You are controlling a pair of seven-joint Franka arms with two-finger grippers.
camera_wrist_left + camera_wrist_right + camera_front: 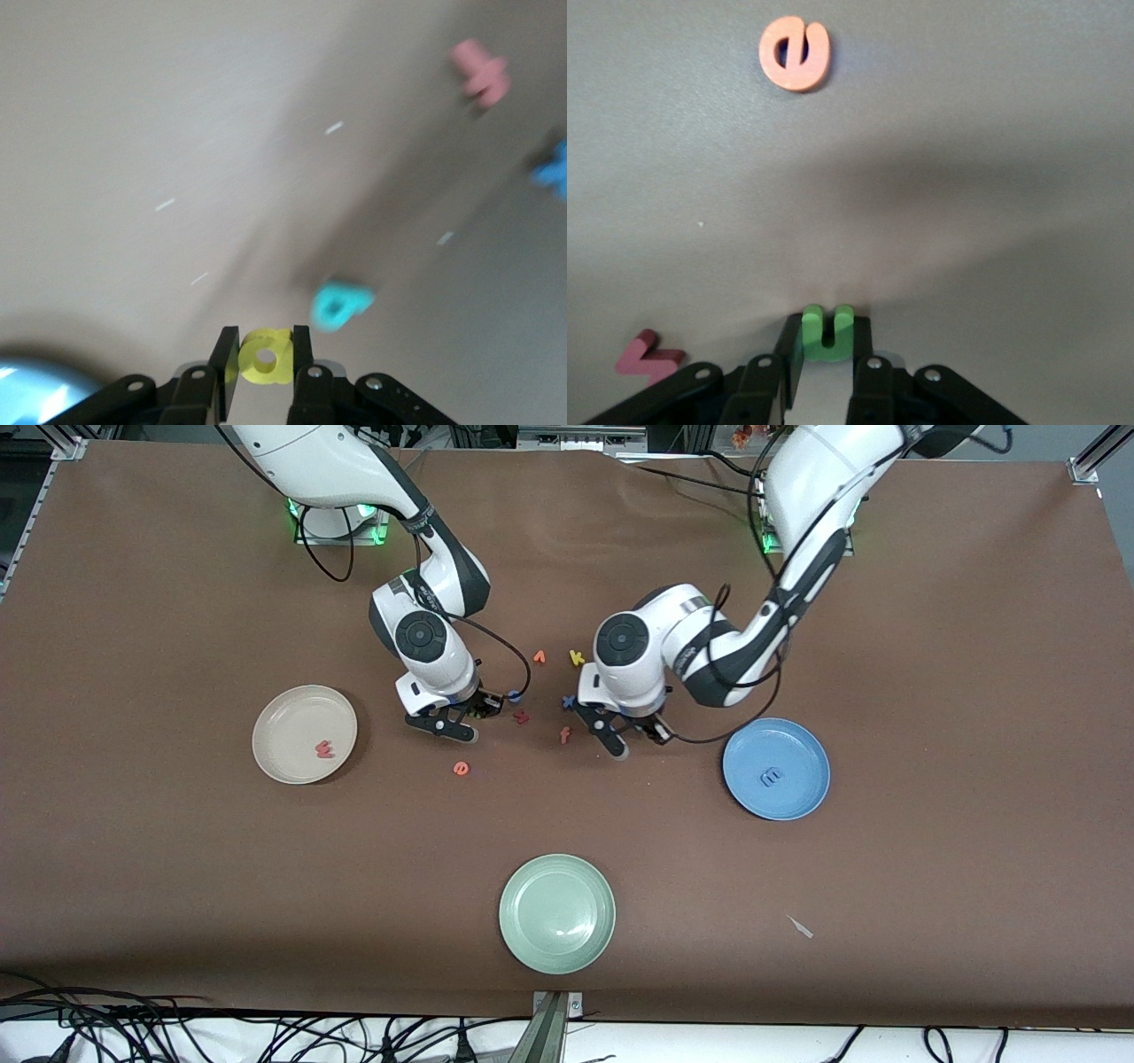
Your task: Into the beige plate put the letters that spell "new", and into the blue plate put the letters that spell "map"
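Note:
My right gripper (pixel 827 335) is shut on the green "n" (pixel 827 331), low over the table beside the beige plate (pixel 283 717). The pinkish-red "w" (pixel 325 749) lies in that plate. The orange "e" (pixel 795 53) lies on the table (pixel 461 768), nearer to the front camera than this gripper (pixel 478 710). My left gripper (pixel 266 343) is shut on the yellow "a" (pixel 266 359), lifted over the table beside the blue plate (pixel 797 744), which holds the periwinkle "m" (pixel 772 777). The teal "p" (pixel 339 304) lies just ahead of that gripper (pixel 654 731) and is hidden in the front view.
Between the two grippers lie loose letters: an orange one (pixel 539 657), a yellow "k" (pixel 576 658), a blue "o" (pixel 514 697), a dark red one (pixel 522 716), a blue "x" (pixel 568 701) and an orange "f" (pixel 564 734). A pale green plate (pixel 556 913) sits near the front edge.

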